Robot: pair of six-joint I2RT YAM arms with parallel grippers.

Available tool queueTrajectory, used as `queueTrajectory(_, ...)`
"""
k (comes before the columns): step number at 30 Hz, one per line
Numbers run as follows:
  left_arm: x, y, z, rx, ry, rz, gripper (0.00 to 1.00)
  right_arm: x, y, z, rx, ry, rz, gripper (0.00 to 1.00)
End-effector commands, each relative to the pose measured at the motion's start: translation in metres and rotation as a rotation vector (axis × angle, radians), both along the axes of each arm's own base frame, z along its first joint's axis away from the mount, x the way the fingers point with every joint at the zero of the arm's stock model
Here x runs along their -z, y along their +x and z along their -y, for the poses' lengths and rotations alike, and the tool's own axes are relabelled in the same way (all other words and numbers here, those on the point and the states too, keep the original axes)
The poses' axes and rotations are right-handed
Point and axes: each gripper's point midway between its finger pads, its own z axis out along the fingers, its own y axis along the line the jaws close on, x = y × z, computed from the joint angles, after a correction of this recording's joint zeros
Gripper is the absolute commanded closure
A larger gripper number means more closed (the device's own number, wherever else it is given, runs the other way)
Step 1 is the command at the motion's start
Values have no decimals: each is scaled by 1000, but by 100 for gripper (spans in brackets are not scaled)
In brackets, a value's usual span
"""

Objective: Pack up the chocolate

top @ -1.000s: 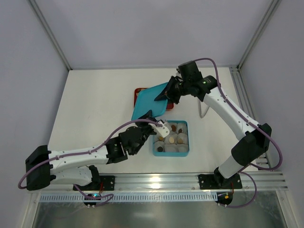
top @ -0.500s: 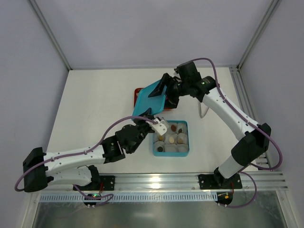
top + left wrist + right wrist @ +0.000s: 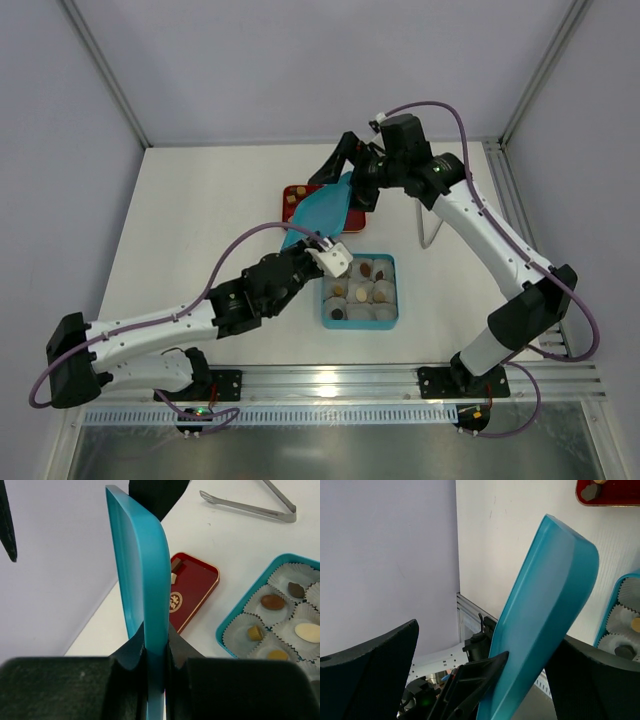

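The chocolate [image 3: 273, 601] lies mostly in crinkled white paper cups [image 3: 289, 573] inside an open blue box [image 3: 360, 324] on the white tabletop [image 3: 200, 220]. From the left wrist we see tan, mid-brown and dark pieces, one to a cup. A few more small pieces rest in a red tray [image 3: 197, 587] with a round gold-and-white emblem [image 3: 175, 600]. The tray lies flat just past the box's far left corner, apart from it.

A teal lid [image 3: 137, 570] is held tilted in the air above the tabletop. The left gripper [image 3: 155, 647] has its jaws pinching the lid's near rim, one finger on each face. The right gripper [image 3: 338, 188] reaches in from the far side, its jaws spread wide to either side of the lid's upper end. One finger stands clearly off the lid. The lid hides the inner edge of the other, so we cannot tell whether that one touches.

A pair of metal tongs [image 3: 250, 507] lies on the tabletop to the right of the box, well apart from both arms.
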Motion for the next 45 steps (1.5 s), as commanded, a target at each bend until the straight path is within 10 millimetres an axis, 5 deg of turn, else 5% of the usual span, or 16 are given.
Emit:
queueTrajectory(1, -32, 1, 0, 10, -153, -40, 100, -31, 1, 11, 18, 19, 123, 0)
queueTrajectory(7, -31, 7, -7, -8, -231, -124, 100, -14, 0, 30, 66, -13, 143, 0)
queueTrajectory(15, -21, 17, -19, -64, -267, -258, 100, -49, 18, 77, 184, -51, 302, 0)
queueTrajectory(20, -32, 24, -27, -85, -436, -460, 100, -49, 32, 114, 276, -152, 377, 0)
queueTrajectory(24, -54, 25, -22, -44, -570, -603, 100, -22, 32, 129, 294, -233, 411, 0)
queueTrajectory(29, -51, 19, -8, 29, -718, -839, 100, 4, 17, 146, 307, -307, 420, 0)
queueTrajectory(34, -38, 13, 10, 110, -952, -1101, 100, 31, 1, 163, 310, -382, 452, 0)
queueTrajectory(35, -22, 11, 12, 109, -966, -1145, 100, 32, -5, 167, 314, -391, 460, 0)
queueTrajectory(36, -32, 11, 18, 170, -1023, -1157, 100, 45, -8, 170, 313, -413, 441, 0)
queueTrajectory(38, -15, 9, 21, 173, -1063, -1213, 100, 62, -14, 174, 310, -434, 420, 0)
queueTrajectory(43, -9, 11, 35, 284, -1213, -1288, 100, 80, -29, 178, 308, -427, 422, 0)
queueTrajectory(45, 14, 12, 38, 267, -1226, -1342, 100, 93, -33, 179, 297, -437, 405, 0)
